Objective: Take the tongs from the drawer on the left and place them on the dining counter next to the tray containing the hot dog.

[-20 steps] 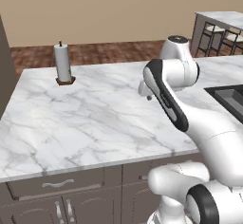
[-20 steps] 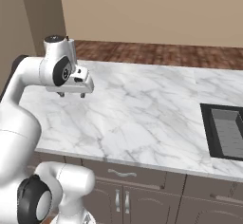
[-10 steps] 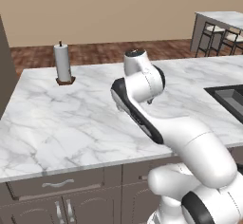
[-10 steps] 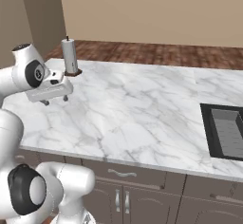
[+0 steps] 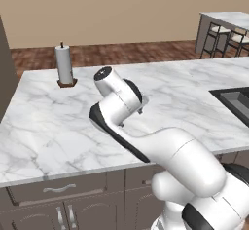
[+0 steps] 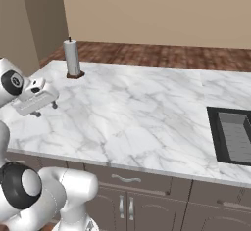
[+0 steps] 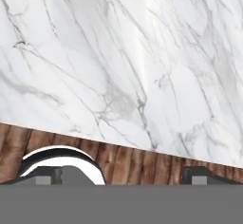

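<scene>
Drawers: several wide dark grey-brown drawers (image 5: 58,190) with curved silver handles, shut, contents unseen. One white paper-towel roll (image 6: 72,58) stands on the white marble worktop (image 6: 142,112). Two-finger gripper (image 6: 45,109), jaws wide, holds nothing. One dark sink (image 6: 235,136).

A home kitchen, rendered: a long white marble counter (image 5: 58,126) with grey veins fills the middle of both base views, over dark grey-brown cabinets with a drawer (image 5: 58,190) and its curved silver handle at the lower left. A paper towel roll (image 5: 64,64) stands at the upper left, a dark sink (image 6: 234,136) is set in at the right edge, and black-framed stools (image 5: 228,38) wait at a dining counter (image 5: 228,17) at the upper right, over wood flooring
</scene>
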